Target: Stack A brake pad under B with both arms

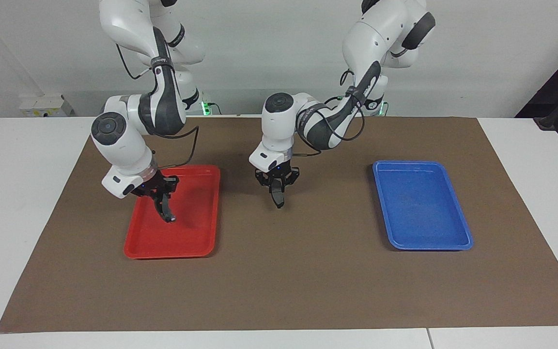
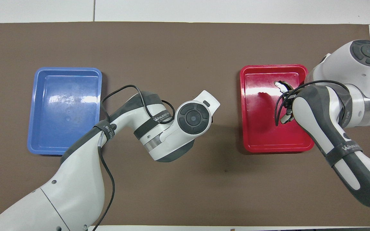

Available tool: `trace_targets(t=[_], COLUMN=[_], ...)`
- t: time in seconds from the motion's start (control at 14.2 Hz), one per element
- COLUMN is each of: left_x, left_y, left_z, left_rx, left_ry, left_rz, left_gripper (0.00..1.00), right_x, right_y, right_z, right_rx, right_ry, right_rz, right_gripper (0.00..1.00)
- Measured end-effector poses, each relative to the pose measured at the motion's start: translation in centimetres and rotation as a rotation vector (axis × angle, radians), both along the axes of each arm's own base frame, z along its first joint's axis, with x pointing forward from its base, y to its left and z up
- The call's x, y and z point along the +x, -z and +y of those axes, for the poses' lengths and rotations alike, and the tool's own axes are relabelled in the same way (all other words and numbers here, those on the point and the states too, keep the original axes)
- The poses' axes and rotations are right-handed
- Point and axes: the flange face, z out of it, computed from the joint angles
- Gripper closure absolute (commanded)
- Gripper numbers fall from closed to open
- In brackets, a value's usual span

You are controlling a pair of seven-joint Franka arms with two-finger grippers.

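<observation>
My right gripper (image 1: 159, 195) is over the red tray (image 1: 201, 245) and is shut on B (image 1: 165, 209), the long black crescent pad, which hangs down from it, its lower tip clear of the tray floor. In the overhead view the gripper's own black and silvery parts show beside the right wrist. My left gripper (image 1: 276, 185) is over the brown mat between the trays, nearer the red tray, and is shut on A (image 1: 278, 198), the short dark grey pad, which hangs above the mat. In the overhead view the left wrist (image 2: 193, 118) hides both gripper and A.
A blue tray (image 1: 422, 206) with nothing in it lies toward the left arm's end of the table; it also shows in the overhead view (image 2: 66, 72). The brown mat (image 1: 279, 281) covers the table's middle. The red tray shows in the overhead view (image 2: 255, 141).
</observation>
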Motion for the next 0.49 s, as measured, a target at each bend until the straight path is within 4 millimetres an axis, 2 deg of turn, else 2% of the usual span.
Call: trace_targets(t=[0.28,0.35,0.42,0.49], left_x=[0.0,0.0,0.1,0.3], left_y=[2.9,3.3,3.2,3.2], left_z=[-0.3,-0.3,-0.3,-0.2], left_rx=[0.023,0.025,0.025,0.027], left_ry=[-0.009,-0.011,-0.015,-0.019], left_rz=[0.037,0.042,0.042,0.041], left_gripper=[0.94,0.85,0.7,0.46], right_x=[0.0,0.0,0.0,0.0], right_y=[-0.1,-0.1,-0.1,-0.1], right_z=[0.3,0.4,0.4,0.4], right_rx=[0.0,0.0,0.0,0.0], right_ry=[-0.007,-0.008,-0.009,-0.009], right_rz=[0.0,0.001,0.003,0.005], right_gripper=[1.0,1.0,1.0,1.0])
